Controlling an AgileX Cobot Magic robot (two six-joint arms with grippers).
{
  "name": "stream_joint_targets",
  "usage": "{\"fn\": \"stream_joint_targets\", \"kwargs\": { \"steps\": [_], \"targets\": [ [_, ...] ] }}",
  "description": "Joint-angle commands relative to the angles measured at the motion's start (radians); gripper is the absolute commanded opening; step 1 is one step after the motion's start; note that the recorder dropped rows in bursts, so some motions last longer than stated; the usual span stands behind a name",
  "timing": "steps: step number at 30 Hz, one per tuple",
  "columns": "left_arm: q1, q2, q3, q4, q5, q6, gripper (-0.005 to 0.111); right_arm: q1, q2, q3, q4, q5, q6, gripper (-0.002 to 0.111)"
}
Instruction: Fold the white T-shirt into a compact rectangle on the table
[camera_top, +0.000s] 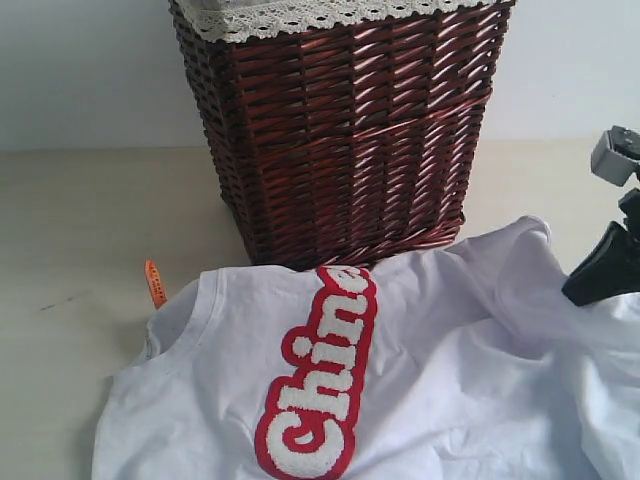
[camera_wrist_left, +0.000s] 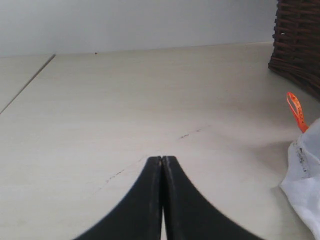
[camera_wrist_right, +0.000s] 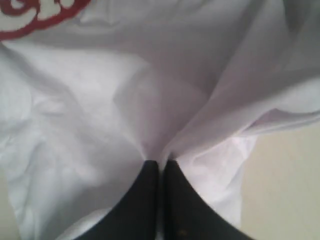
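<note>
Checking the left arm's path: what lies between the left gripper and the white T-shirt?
Only bare table between the left gripper and the white T-shirt, seen in the left wrist view.

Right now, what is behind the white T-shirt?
A dark wicker basket stands behind the T-shirt on the table. The shirt's upper edge covers part of the basket's base.

We see the white T-shirt (camera_top: 450, 340) lying unfolded and rumpled, front up, from 4 to 8 o'clock in the exterior view. Its fuzzy white lettering (camera_top: 320, 385) on a red band runs from 6 toward 12 o'clock. The orange neck tag (camera_top: 154, 283) sticks out at 9 o'clock over the pale beige table (camera_top: 70, 230).
</note>
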Motion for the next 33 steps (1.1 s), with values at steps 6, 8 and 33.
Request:
{"fn": "stream_joint_targets", "kwargs": {
  "steps": [6,8,33],
  "targets": [
    [0.000,-0.005,0.000,-0.003,-0.008,0.000,0.000,0.001,-0.145,0.308,-0.165,-0.082,-0.066,0.007],
    [0.000,-0.005,0.000,-0.003,-0.008,0.000,0.000,0.001,-0.145,0.315,-0.207,-0.051,-0.066,0.016],
    [0.000,-0.005,0.000,-0.003,-0.008,0.000,0.000,-0.002,-0.129,0.264,-0.244,-0.128,0.276,0.043]
  ]
}}
